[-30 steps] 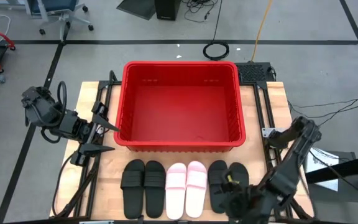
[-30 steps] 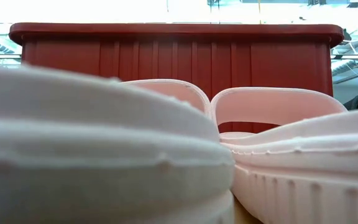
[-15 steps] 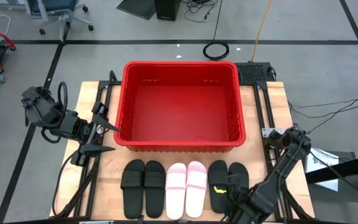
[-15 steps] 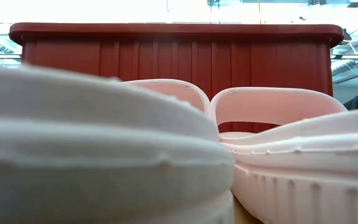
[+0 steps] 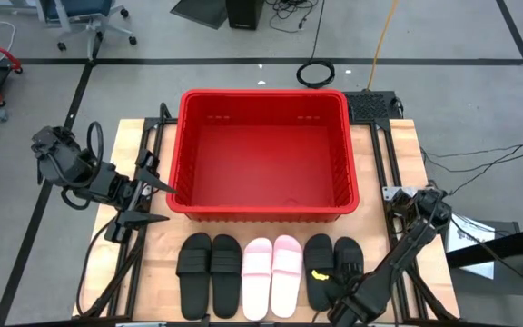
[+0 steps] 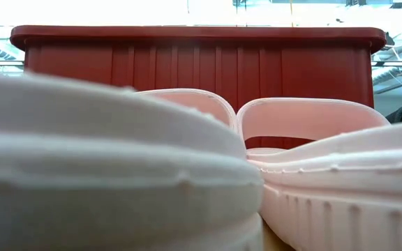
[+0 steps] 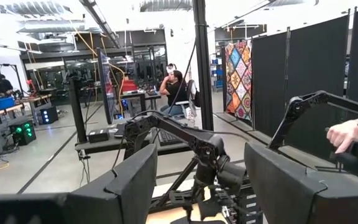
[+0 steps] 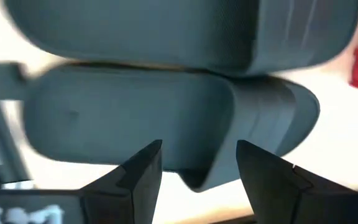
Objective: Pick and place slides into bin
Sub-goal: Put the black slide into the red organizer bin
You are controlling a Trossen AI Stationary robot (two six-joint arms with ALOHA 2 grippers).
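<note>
The right gripper [image 5: 334, 292] stands open and empty over the rightmost black slides [image 5: 333, 271]; the left gripper [image 5: 155, 200], open, waits beside the red bin [image 5: 262, 213].

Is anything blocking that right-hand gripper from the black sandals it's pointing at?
Nothing visible does. The right gripper is open and faces the rightmost black sandal with only clear space between them. Beyond the sandals, the red bin stands open and empty; its near wall rises between the row and the inside.
</note>
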